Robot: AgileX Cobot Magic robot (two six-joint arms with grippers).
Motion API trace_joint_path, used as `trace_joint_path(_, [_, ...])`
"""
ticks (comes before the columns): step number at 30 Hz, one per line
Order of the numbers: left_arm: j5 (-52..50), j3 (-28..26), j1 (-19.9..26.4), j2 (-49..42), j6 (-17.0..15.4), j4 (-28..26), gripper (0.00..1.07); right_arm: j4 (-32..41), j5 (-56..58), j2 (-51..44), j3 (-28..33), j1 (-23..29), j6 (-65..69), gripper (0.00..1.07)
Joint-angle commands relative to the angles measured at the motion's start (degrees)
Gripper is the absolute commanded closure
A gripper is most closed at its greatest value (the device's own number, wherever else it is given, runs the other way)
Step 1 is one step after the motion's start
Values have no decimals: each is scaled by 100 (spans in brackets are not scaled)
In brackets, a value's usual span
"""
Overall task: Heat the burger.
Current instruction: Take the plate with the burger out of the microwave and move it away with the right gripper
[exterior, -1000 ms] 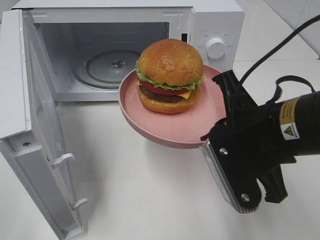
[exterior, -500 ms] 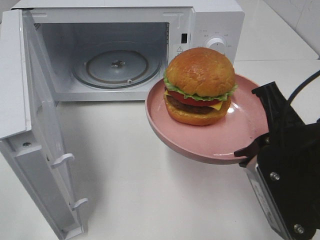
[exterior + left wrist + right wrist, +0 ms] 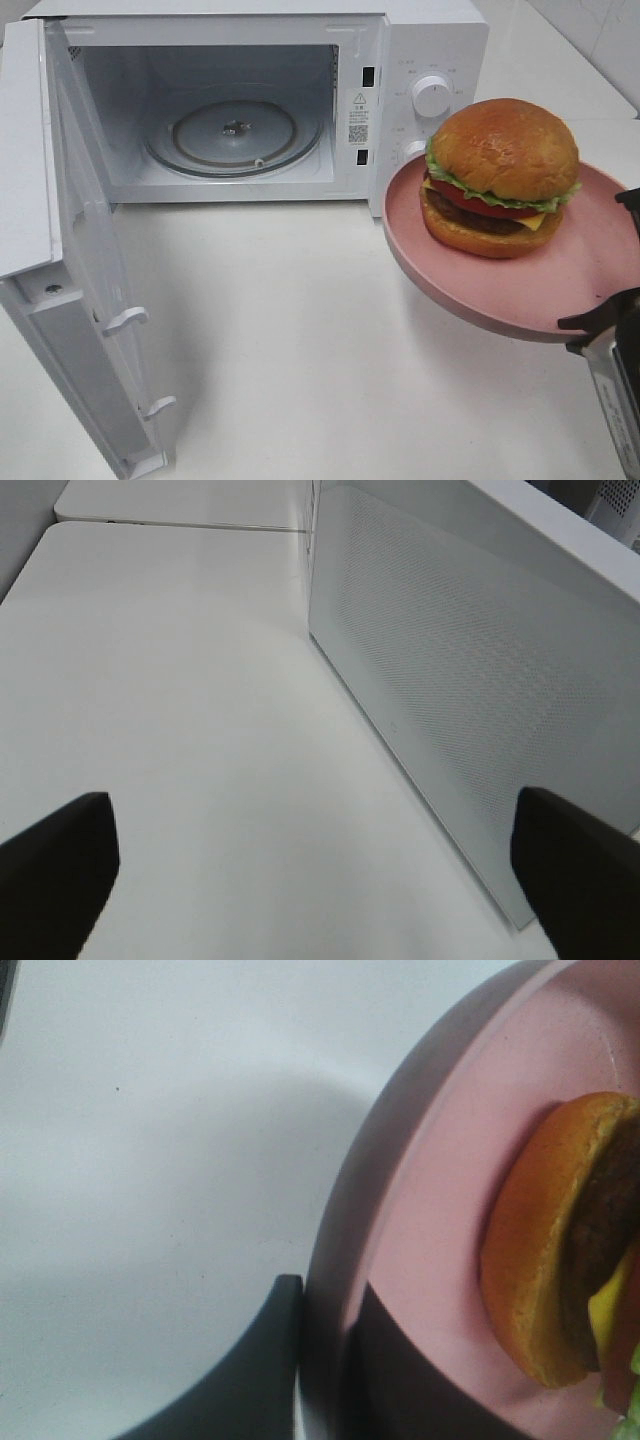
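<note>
The round burger [image 3: 502, 178], glossy golden-brown bun over green lettuce, red tomato, yellow cheese and dark patty, is seen sitting on a round pink plate [image 3: 470, 290], which is held in the air to the right of the white microwave oven [image 3: 420, 40], in front of its control panel and above the white table [image 3: 290, 340]. The plate's near rim is pinched by the right gripper [image 3: 325, 1360]; in the right wrist view one dark finger is seen under the rim and one over it, closed on the plate [image 3: 430, 1260]. The plate looks tilted, its left edge higher, yet the burger [image 3: 570, 1250] is seated well inside the rim.

The hinged door [image 3: 80, 270] is swung wide open and the glass turntable [image 3: 232, 135] lies bare, so the burger is judged already taken out. For this step to go well, the plate should be levelled, carried on rightward, away from the microwave, then lowered onto the table before release.

The left gripper [image 3: 320, 865] is held wide open on nothing, beside the door's outer face [image 3: 470, 690]; the door is presumably to be shut by it afterwards
</note>
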Motion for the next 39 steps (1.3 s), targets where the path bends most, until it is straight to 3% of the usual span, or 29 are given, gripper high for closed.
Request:
trace_joint_path(1, [6, 11, 17, -80, 0, -29, 7, -332, -23, -252, -17, 23, 395, 107])
trace_joint_path(13, [6, 11, 17, -80, 0, -29, 7, -1484, 963, -298, -17, 23, 2618, 107])
trace_joint_path(29, [6, 11, 17, -80, 0, -29, 7, -2143, 2005, -241, -17, 23, 4383, 107])
trace_joint_path(39, [6, 11, 17, -80, 0, -29, 7, -2693, 2756, 292, -23, 23, 6142, 107])
